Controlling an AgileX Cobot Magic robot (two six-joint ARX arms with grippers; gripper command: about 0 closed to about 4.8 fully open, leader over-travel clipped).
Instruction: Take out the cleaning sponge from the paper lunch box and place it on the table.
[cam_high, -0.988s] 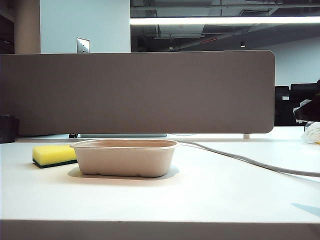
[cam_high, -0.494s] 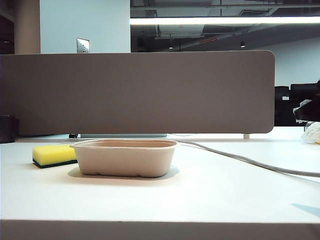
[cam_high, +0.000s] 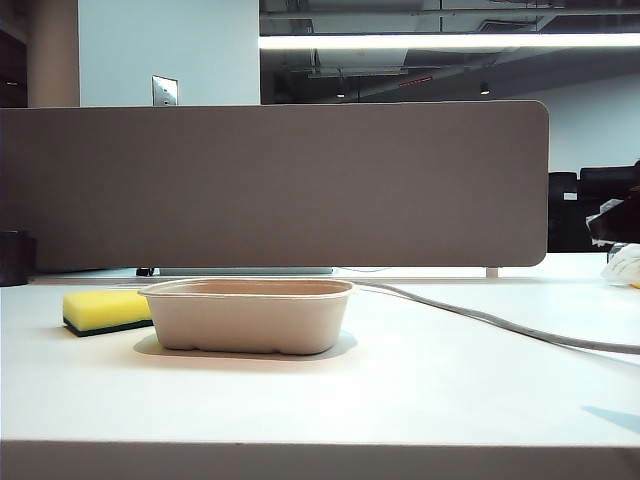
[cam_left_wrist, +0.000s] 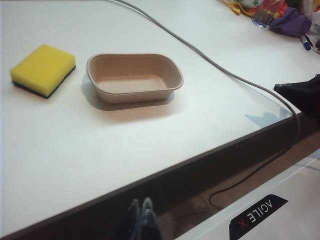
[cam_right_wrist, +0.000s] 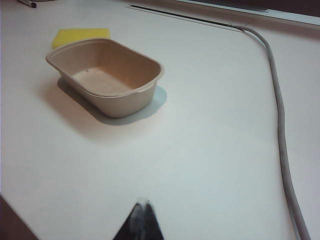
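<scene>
The sponge (cam_high: 107, 311) lay on the table (cam_high: 420, 390) at the box's (cam_high: 250, 315) nine o'clock, green face down; the box was empty. Judged complete. The left gripper (cam_left_wrist: 141, 220) and right gripper (cam_right_wrist: 143, 220) were closed, empty, well clear.

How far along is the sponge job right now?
It looks finished. The cleaning sponge lies on the table beside the paper lunch box, which is empty. Nothing is in hand: the left claw is shut, back past the table's edge, and the right claw is shut above the table. Nothing appears left.
</scene>
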